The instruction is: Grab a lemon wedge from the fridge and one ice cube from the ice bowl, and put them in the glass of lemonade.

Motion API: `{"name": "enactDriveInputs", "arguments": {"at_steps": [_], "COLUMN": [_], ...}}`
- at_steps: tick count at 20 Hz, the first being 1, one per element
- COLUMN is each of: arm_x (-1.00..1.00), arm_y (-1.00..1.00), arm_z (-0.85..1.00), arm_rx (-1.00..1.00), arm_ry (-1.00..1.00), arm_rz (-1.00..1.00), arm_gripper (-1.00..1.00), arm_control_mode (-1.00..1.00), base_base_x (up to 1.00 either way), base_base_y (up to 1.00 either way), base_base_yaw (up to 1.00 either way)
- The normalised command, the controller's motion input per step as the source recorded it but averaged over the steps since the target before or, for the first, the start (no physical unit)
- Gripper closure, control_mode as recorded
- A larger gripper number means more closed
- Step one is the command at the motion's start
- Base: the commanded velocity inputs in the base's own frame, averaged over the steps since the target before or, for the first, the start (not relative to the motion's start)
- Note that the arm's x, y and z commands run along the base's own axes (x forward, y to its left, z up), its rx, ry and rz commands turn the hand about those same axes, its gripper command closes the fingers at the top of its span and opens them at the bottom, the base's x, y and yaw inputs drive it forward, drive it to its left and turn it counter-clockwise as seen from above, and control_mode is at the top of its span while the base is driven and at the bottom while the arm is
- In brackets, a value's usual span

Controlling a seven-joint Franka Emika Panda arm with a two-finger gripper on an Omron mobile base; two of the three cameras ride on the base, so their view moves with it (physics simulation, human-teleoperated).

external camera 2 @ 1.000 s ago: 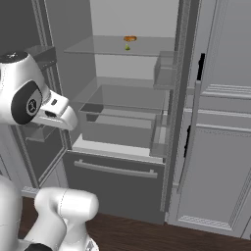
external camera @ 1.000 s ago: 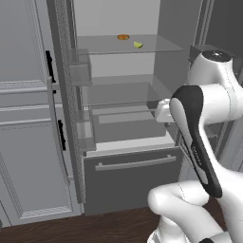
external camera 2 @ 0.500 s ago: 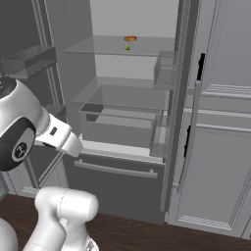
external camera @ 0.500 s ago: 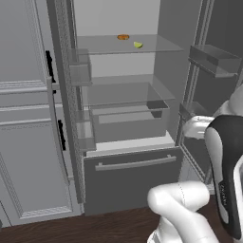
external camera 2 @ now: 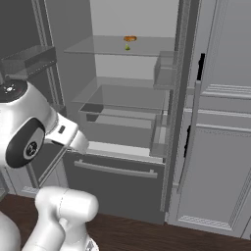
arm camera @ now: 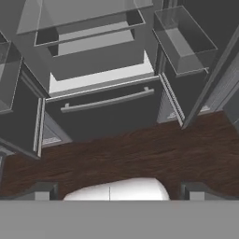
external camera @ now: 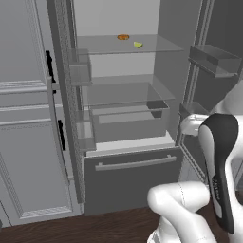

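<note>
lemon wedge is seen on the open fridge top shelf (beside an orange-brown item); gripper jaws are spread wide, empty.

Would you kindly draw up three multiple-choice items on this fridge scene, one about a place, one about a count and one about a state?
1. Where does the tiny yellow-green lemon wedge lie?
A. on the top clear glass shelf
B. in the bottom drawer
C. on the dark wood floor

2. How many small items lie on that shelf?
A. one
B. two
C. four

3. How do the doors of the tall dark grey fridge stand?
A. both shut
B. one open
C. both open

Answers:
1 A, since both base views show the wedge lying on the top shelf.
2 B, since the wedge lies beside one small flat orange-brown round item and nothing else lies there.
3 C, since the pale interior is in view and clear door bins show at both sides.
</note>
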Motion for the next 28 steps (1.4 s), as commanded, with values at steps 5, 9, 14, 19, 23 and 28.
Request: {"name": "enactDriveInputs", "arguments": {"at_steps": [5,9,14,19,23,28], "arm_x": [0.31,0.00,0.00,0.00,0.60,-0.80], "arm_y": [0.04,0.00,0.00,0.00,0.00,0.00], "arm_z": [-0.05,0.00,0.00,0.00,-0.08,0.18], "arm_rx": [-0.01,0.00,0.00,0.00,0.00,0.10], "arm_ry": [0.01,0.00,0.00,0.00,0.00,-0.41], "arm_rz": [0.00,0.00,0.00,0.00,-0.01,-0.01], "arm_gripper": [-1.00,-1.00,-1.00,-1.00,-1.00,-1.00], "arm_control_mode": [1.00,1.00,1.00,1.00,-1.00,-1.00], "base_base_x": [0.34,1.00,1.00,1.00,0.25,0.00], "base_base_y": [0.00,0.00,0.00,0.00,0.00,0.00], "base_base_yaw": [0.00,0.00,0.00,0.00,0.00,0.00]}}
